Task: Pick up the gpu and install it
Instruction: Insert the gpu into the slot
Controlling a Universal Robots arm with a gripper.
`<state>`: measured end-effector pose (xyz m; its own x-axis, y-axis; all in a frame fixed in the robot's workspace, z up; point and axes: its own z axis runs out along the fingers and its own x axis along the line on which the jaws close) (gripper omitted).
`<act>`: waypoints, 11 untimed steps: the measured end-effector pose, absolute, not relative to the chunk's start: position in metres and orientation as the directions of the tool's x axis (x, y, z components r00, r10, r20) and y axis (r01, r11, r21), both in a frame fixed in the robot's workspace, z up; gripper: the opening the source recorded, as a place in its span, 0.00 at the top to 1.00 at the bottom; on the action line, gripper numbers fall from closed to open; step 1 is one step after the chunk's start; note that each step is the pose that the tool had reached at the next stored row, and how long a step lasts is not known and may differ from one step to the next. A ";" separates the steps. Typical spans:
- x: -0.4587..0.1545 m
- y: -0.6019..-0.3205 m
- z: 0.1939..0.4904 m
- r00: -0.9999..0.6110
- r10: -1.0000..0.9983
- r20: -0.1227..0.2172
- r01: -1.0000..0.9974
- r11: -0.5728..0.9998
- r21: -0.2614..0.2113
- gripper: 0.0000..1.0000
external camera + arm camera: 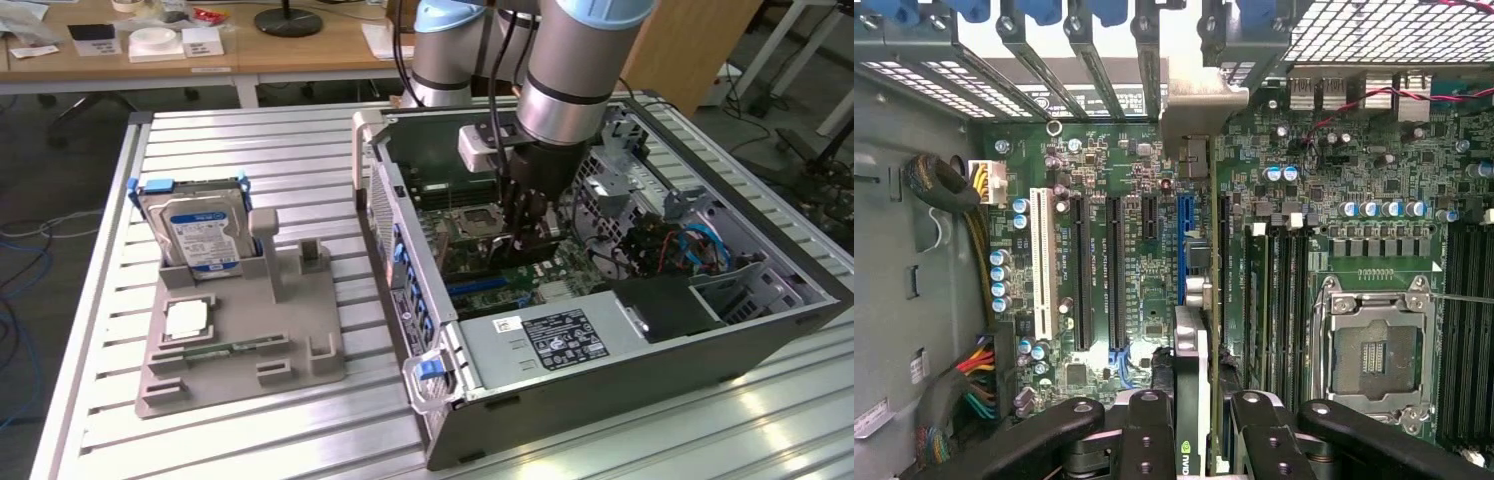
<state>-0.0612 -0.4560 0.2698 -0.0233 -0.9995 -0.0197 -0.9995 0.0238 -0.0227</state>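
The open computer case [587, 300] lies on the slatted table [267, 150], its motherboard [1154, 240] facing up. The gripper [1194, 420], partly closed, clamps the gpu [1192, 380] edge-on, long axis running 6-to-12 o'clock toward the blue slot [1185, 225] directly ahead at 12.

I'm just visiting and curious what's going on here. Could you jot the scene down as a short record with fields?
Setting: open computer case lying on a slatted metal table
Arm: gripper lowered inside the case
Held: gpu, clamped edge-on between the fingers, above the motherboard
Position: card lined up over the blue slot
Elsewhere: grey tray beside the case, hard drive standing in it
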 end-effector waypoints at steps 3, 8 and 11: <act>-0.061 -0.456 0.269 -0.023 -1.000 -0.020 -0.999 0.024 -0.023 0.73; -0.062 -0.456 0.268 -0.024 -1.000 -0.020 -0.999 0.024 -0.023 0.73; -0.065 -0.456 0.267 -0.023 -1.000 -0.020 -0.999 0.024 -0.023 0.73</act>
<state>-0.0652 -0.4561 0.2673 -0.0235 -0.9995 -0.0200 -0.9995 0.0239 -0.0228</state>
